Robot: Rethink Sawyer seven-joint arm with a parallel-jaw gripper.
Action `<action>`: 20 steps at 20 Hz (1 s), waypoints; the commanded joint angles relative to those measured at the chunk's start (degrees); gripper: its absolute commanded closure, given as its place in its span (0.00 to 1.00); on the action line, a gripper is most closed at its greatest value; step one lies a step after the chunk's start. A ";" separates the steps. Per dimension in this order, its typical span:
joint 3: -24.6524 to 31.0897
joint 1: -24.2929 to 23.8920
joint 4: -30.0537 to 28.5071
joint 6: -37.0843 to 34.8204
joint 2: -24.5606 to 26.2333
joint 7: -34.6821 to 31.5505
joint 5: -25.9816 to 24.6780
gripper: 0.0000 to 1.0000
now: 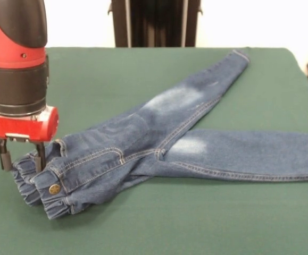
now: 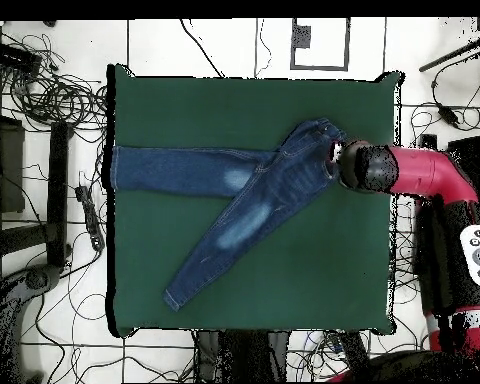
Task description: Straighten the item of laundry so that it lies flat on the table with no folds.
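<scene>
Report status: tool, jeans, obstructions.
Tool down at the waistband edge, two fingers visible, grip unclear. Jeans on the table, legs splayed, waist bunched. Nothing in the way.
</scene>
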State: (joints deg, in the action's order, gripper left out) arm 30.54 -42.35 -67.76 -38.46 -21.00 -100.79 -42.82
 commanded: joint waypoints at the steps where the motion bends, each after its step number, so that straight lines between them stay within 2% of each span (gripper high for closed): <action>1: 8.18 1.18 -0.50 -0.77 3.41 18.91 0.84 0.00; 9: 7.28 1.66 -0.78 -0.60 3.42 17.13 -0.36 0.00; 10: 6.58 2.14 -0.35 -1.73 3.29 16.21 -0.15 1.00; 15: 4.24 4.27 1.82 -4.98 2.96 14.25 -0.63 1.00; 17: 4.20 3.78 0.83 -3.19 2.50 11.54 0.14 1.00; 20: 4.23 3.64 0.76 -3.12 2.42 11.55 0.33 1.00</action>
State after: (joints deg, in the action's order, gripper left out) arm 31.98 -41.88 -65.71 -38.48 -19.22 -100.79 -43.04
